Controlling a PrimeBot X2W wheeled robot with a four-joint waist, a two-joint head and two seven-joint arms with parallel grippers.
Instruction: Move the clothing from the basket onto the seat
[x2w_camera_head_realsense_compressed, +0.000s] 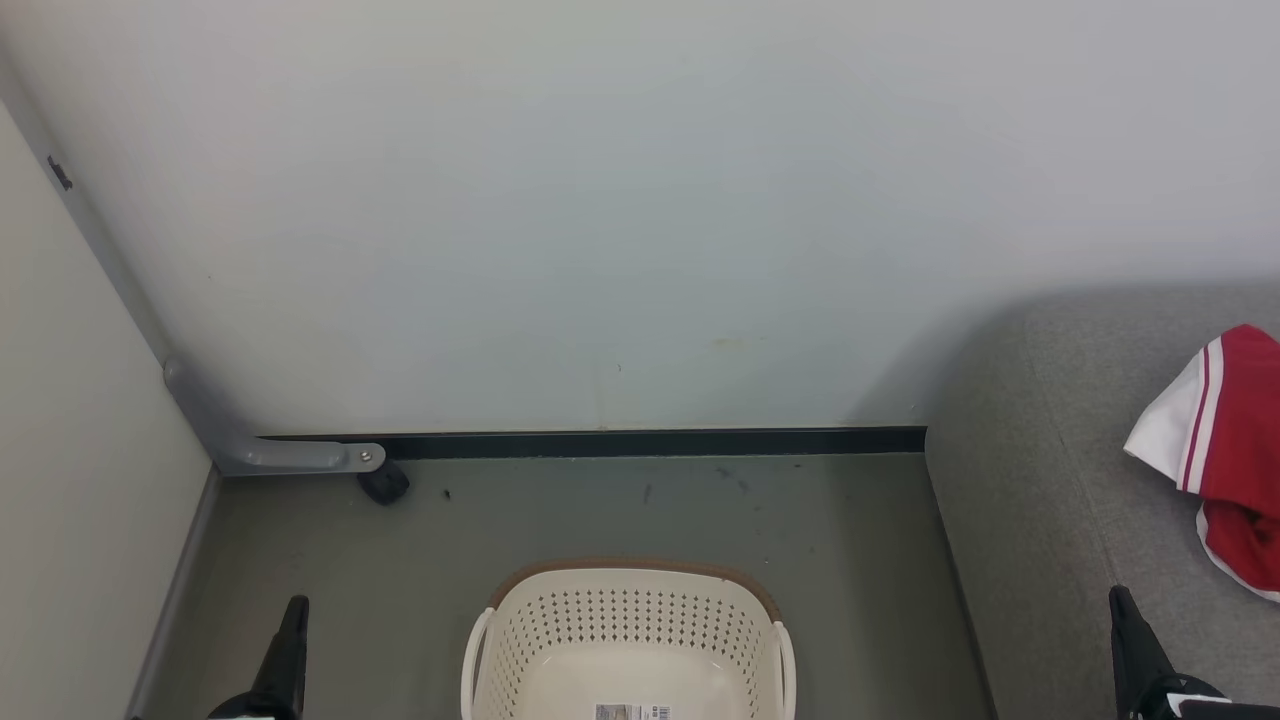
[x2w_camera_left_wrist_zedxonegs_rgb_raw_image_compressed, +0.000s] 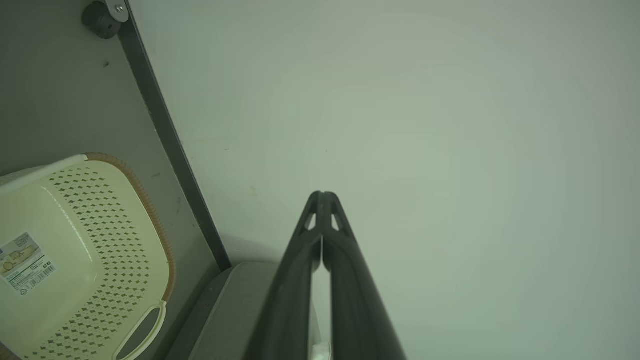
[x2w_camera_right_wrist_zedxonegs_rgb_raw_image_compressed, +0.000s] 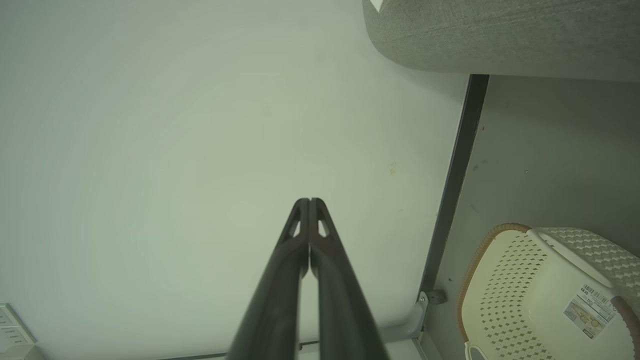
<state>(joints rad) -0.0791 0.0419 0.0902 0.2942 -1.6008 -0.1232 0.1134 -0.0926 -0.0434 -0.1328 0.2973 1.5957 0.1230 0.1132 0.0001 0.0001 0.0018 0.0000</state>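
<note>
Long dark tapered fingers (x2w_camera_left_wrist_zedxonegs_rgb_raw_image_compressed: 350, 280); small triangular tip slots

You see a cream-white basket (x2w_camera_head_realsense_compressed: 628, 612) with diamond-pattern perforations and brown woven-look rim, red clothing (x2w_camera_head_realsense_compressed: 1238, 440) with white panel and red-white stripes, grey woven seat (x2w_camera_head_realsense_compressed: 1030, 480), your left claw (x2w_camera_head_realsense_compressed: 297, 603) and right claw (x2w_camera_head_realsense_compressed: 1119, 595) both black, grey-green floor (x2w_camera_head_realsense_compressed: 860, 520), black skirting (x2w_camera_head_realsense_compressed: 650, 443), pale wall (x2w_camera_head_realsense_compressed: 600, 200)

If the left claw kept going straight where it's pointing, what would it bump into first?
Probably the pale wall. The shut left claw aims at it, and the basket sits off to one side. How far is hard to tell.
</note>
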